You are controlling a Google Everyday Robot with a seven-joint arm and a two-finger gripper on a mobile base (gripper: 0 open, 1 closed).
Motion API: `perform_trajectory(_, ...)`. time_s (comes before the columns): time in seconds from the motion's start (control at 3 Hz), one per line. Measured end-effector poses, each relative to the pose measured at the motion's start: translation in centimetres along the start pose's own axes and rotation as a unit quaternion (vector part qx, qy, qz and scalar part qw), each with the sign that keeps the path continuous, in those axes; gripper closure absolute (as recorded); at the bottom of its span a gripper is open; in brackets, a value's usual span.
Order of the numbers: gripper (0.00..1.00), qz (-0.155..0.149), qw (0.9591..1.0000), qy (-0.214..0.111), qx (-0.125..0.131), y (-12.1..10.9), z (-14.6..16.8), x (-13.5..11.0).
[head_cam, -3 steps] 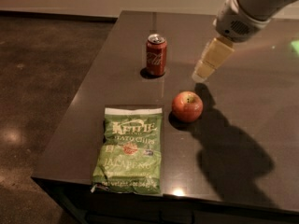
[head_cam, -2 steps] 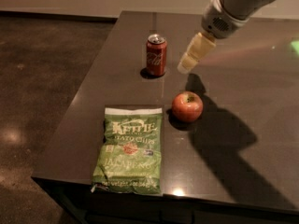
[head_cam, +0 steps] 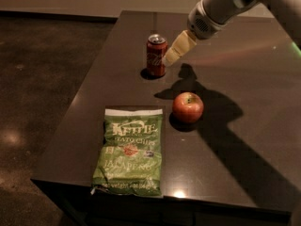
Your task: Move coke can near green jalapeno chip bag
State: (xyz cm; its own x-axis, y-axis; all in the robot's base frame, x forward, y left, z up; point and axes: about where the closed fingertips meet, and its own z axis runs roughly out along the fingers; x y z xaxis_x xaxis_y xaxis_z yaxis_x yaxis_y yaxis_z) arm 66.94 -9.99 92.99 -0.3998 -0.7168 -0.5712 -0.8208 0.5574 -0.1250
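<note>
A: Well, we are looking at a dark bench (head_cam: 94, 98) carrying everything, with the green jalapeno chip bag (head_cam: 129, 152) lying flat near its front edge.

B: And we are seeing a red apple (head_cam: 187, 107) sitting near the bag's far corner, the coke can (head_cam: 156, 55) standing upright farther back, well apart from the bag.

A: The end effector (head_cam: 168, 60) is hanging just beside the can; it is wide open, but we are unable to tell whether it is touching.

Dim rm; end effector (head_cam: 170, 59) by coke can (head_cam: 156, 56) casts dark shadow (head_cam: 228, 126) across glossy table (head_cam: 94, 102)
</note>
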Motion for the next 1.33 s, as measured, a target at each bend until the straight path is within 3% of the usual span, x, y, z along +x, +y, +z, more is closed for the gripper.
perform_trajectory(0.33,0.0,0.01,0.9997,-0.019,-0.01,0.2,2.2,-1.6)
perform_trajectory(1.0,0.0,0.0,0.9986,-0.046,-0.028,1.6,4.7,-4.0)
perform_trajectory(1.33,0.16,-0.009,0.998,-0.051,-0.035,2.1,5.5,-4.9)
